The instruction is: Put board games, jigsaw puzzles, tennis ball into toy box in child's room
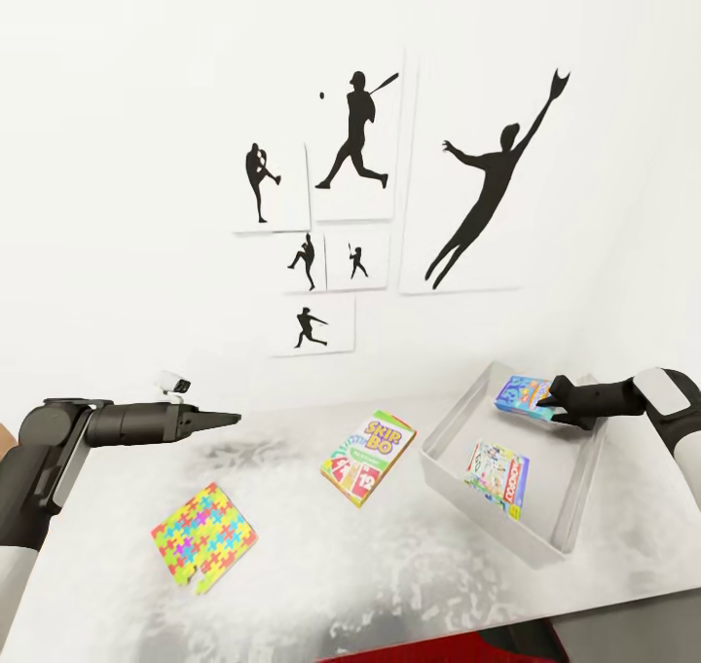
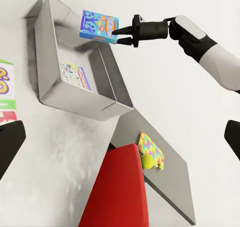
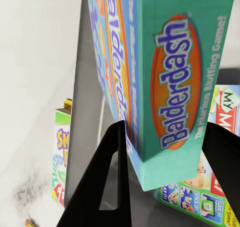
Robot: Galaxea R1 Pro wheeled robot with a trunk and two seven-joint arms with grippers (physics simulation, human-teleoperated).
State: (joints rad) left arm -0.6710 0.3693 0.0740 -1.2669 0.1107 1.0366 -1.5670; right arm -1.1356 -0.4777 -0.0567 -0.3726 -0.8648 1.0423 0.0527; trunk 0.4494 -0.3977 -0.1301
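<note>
Three board games in view. Balderdash box (image 1: pixel 523 395), light blue: gripped at one edge by the right hand (image 1: pixel 553 402), held over the far end of the toy box (image 1: pixel 584 488). Thin stiff card, probably light; an edge pinch suits it. Legend reads "Balderdash… Bluffing Game". White and red game (image 1: pixel 498 476): lying inside the toy box, below that hand. Skip-Bo (image 1: pixel 368 456): flat on the tabletop (image 1: pixel 389 566), between both hands. Jigsaw puzzle (image 1: pixel 203 537): beneath the left hand (image 1: pixel 229 417), whose fingers are wide open and empty.
</note>
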